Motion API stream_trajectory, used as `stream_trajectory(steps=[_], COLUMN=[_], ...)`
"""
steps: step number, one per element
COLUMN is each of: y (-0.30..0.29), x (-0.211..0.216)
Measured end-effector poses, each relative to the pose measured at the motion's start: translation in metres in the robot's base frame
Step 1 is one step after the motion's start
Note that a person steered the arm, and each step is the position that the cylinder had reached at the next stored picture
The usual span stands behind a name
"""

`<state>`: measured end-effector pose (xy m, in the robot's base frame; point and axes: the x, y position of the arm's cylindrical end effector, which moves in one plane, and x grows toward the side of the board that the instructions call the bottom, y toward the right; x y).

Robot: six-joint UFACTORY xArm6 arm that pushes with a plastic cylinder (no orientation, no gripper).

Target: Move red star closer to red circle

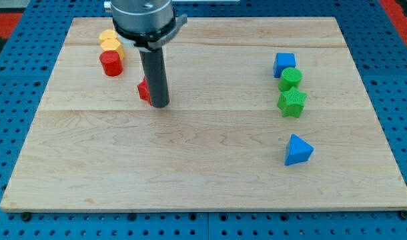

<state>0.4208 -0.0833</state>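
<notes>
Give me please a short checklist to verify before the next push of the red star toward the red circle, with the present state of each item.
1. My tip is against the red star: ok, it sits at the star's right side in the view.
2. Red circle in view: ok, up and to the left of the star.
3. Path from star to circle is free: ok, bare wood between them.
4. Push direction correct: ok, my tip is at the star's lower right, opposite the circle.
5. Yellow blocks out of danger: cannot tell, they touch the circle's upper side.
</notes>
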Motion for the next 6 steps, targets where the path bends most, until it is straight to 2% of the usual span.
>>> stream_trajectory(steps=[2, 4, 6], y=[-0.041, 0.018, -0.045], x=[-0.004, 0.015, -0.026])
